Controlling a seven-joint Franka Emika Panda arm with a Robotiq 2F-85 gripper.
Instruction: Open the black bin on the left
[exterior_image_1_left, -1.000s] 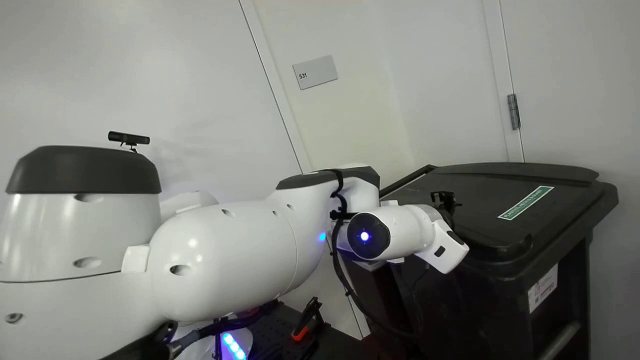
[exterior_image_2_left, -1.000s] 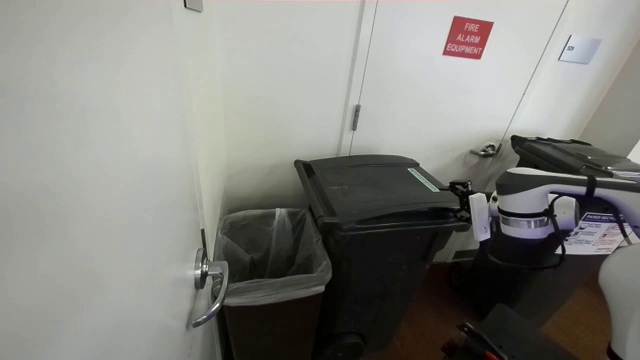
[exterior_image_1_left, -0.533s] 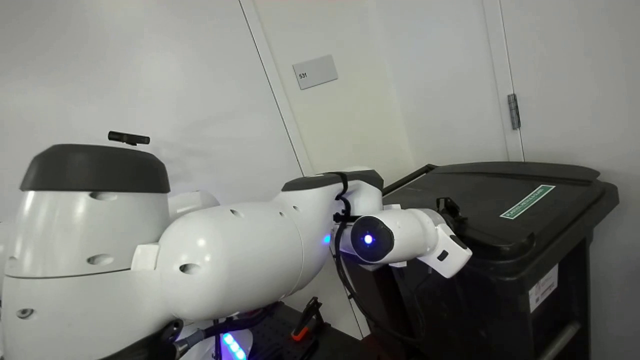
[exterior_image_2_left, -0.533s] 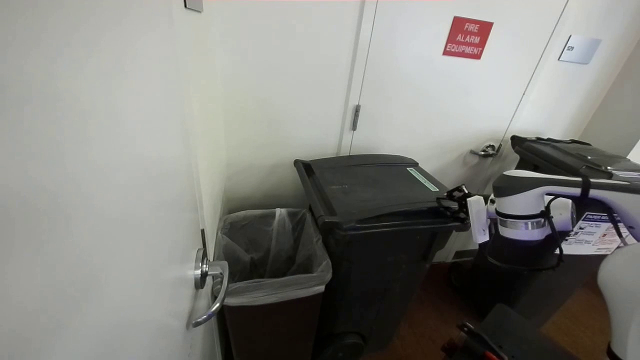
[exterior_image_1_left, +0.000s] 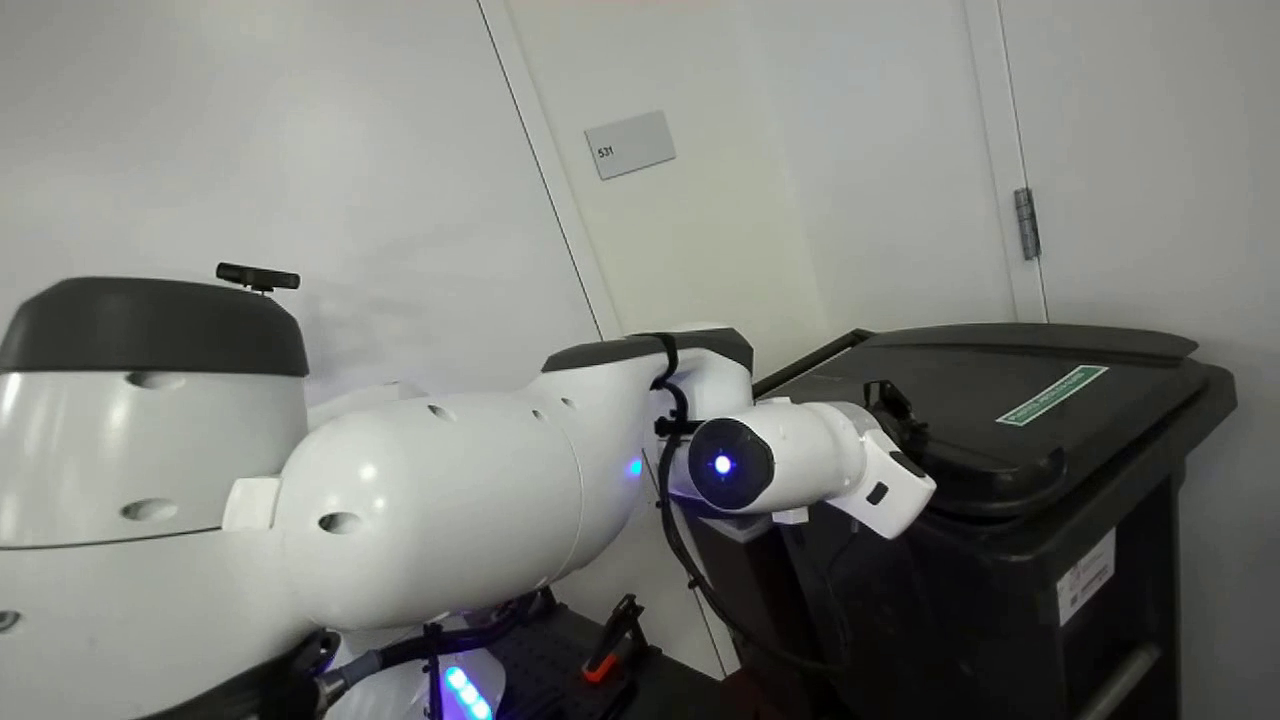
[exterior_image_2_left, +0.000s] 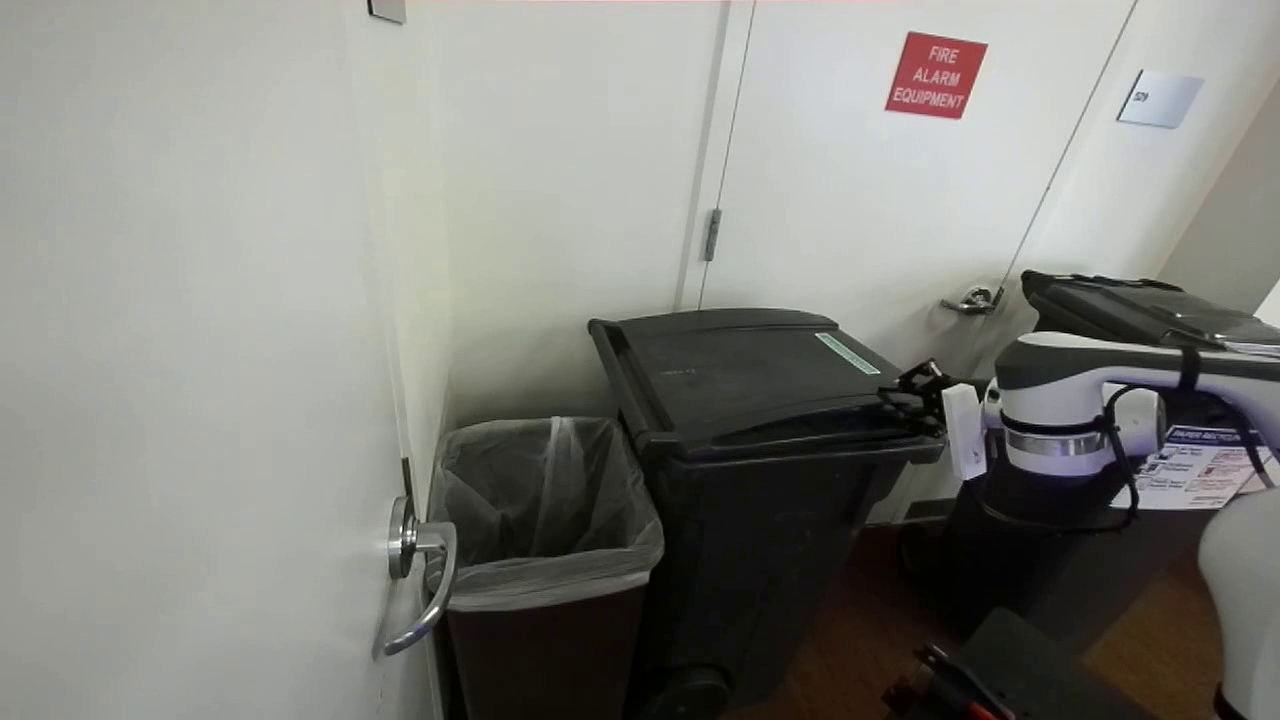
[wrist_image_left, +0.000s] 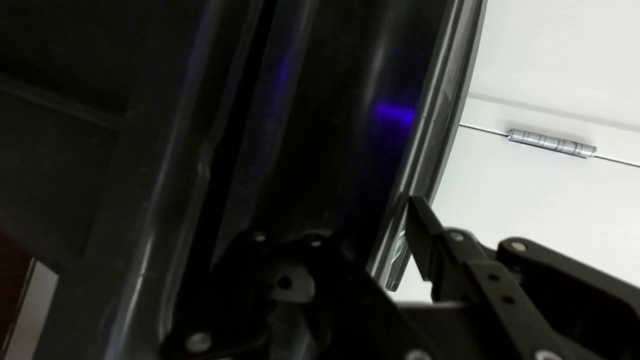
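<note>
Black bin is closed, gripper (jaws apart) perhaps touching its lid.

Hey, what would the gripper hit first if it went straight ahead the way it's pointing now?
Probably the lid of the black bin: its edge lies just ahead of the gripper, though I can't judge the gap, if any.

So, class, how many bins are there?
3 in an exterior view: black wheelie bin, centre; plastic-lined waste bin, beside it; paper-recycling bin, behind the robot arm. More may be hidden.
</note>
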